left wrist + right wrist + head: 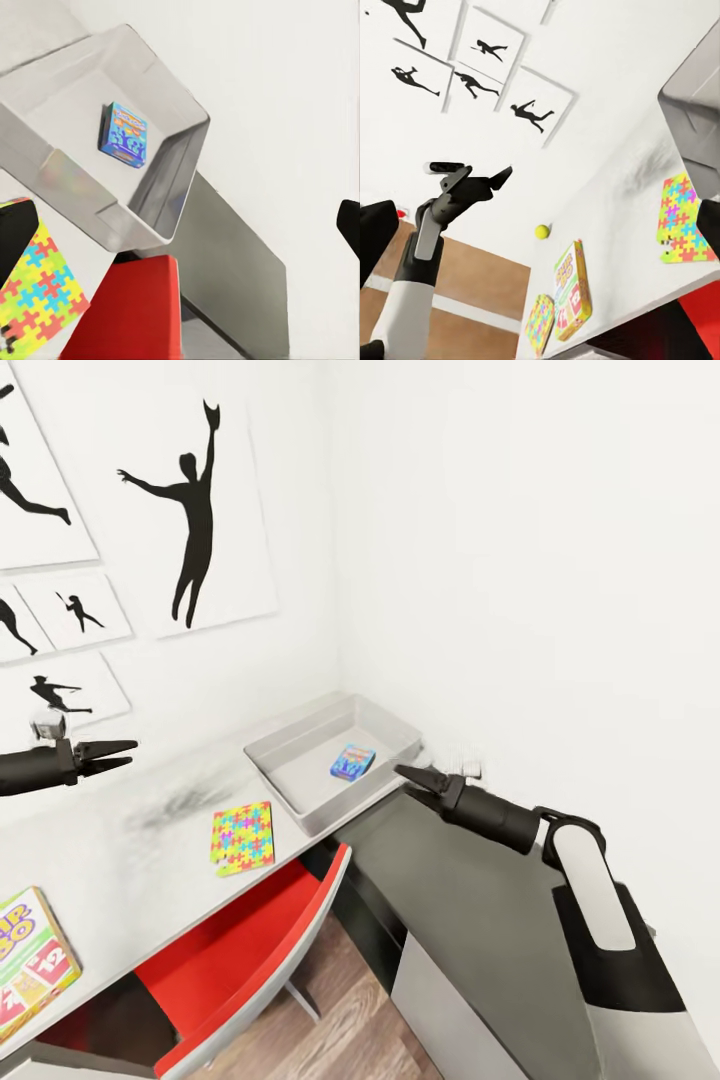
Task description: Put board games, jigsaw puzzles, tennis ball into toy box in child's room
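Note:
The light grey toy box (290, 788) sits at the table's (120, 860) far end in the corner, with a small flat blue printed box (352, 762) inside. One jigsaw puzzle (242, 837) lies just in front of the box. The SKIP-BO board game (30, 960) lies at the near left. In the right wrist view the tennis ball (541, 232), SKIP-BO (572, 289) and a second puzzle (538, 322) rest on the table. My left gripper (128, 754) hovers open and empty above the table. My right gripper (405, 770) is open and empty beside the toy box's near right corner.
A red chair (250, 940) is tucked under the table below the puzzle. A lower dark grey cabinet (470, 920) adjoins the table on the right, under my right arm. Silhouette posters (190, 510) hang on the white wall. Wood floor (340, 1030) shows between chair and cabinet.

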### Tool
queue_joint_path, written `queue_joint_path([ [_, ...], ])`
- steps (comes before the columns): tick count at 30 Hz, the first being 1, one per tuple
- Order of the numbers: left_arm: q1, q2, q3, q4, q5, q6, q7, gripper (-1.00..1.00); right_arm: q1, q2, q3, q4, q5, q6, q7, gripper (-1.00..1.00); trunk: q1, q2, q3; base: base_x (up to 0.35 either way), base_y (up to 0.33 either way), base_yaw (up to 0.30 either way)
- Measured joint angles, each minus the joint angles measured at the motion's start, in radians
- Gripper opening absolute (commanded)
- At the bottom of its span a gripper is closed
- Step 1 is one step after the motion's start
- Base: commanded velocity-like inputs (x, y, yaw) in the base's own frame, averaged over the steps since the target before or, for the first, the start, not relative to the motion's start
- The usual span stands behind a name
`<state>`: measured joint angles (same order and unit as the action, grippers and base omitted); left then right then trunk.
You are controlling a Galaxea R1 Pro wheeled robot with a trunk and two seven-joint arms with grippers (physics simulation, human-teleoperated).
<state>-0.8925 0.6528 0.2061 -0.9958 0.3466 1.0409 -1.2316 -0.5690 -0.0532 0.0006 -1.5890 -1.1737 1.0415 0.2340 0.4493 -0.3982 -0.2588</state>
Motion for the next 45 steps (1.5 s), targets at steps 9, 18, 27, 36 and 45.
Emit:
queue_joint_path([
  [9, 0.116, 0.067, 0.004, 0.003, -0.001, -0.003, -0.120, 1.00, 0.159, -0.023, -0.106, 0.000, -0.002, -0.003, 0.191, 1.00, 0.000, 0.000, 0.007, 0.000, 0.000, 0.000],
  [18, 0.226, 0.086, 0.005, 0.014, 0.001, -0.005, -0.204, 1.00, 0.372, -0.038, -0.163, 0.000, 0.010, -0.112, 0.396, 1.00, 0.000, 0.000, 0.008, 0.000, 0.000, 0.000],
  [27, 0.303, 0.086, 0.005, 0.034, 0.005, -0.010, -0.257, 1.00, 0.518, -0.105, -0.170, 0.000, 0.061, -0.302, 0.587, 1.00, 0.000, 0.000, 0.008, 0.000, 0.000, 0.000],
  [36, 0.367, 0.080, 0.006, 0.072, 0.008, -0.065, -0.329, 1.00, 0.550, -0.120, -0.157, 0.001, 0.086, -0.402, 0.707, 1.00, 0.000, 0.000, 0.008, 0.000, 0.000, 0.000],
  [45, 0.377, 0.083, 0.006, 0.094, 0.007, -0.092, -0.335, 1.00, 0.552, -0.114, -0.140, 0.005, 0.171, -0.414, 0.723, 1.00, 0.000, 0.000, 0.008, 0.000, 0.000, 0.000],
])
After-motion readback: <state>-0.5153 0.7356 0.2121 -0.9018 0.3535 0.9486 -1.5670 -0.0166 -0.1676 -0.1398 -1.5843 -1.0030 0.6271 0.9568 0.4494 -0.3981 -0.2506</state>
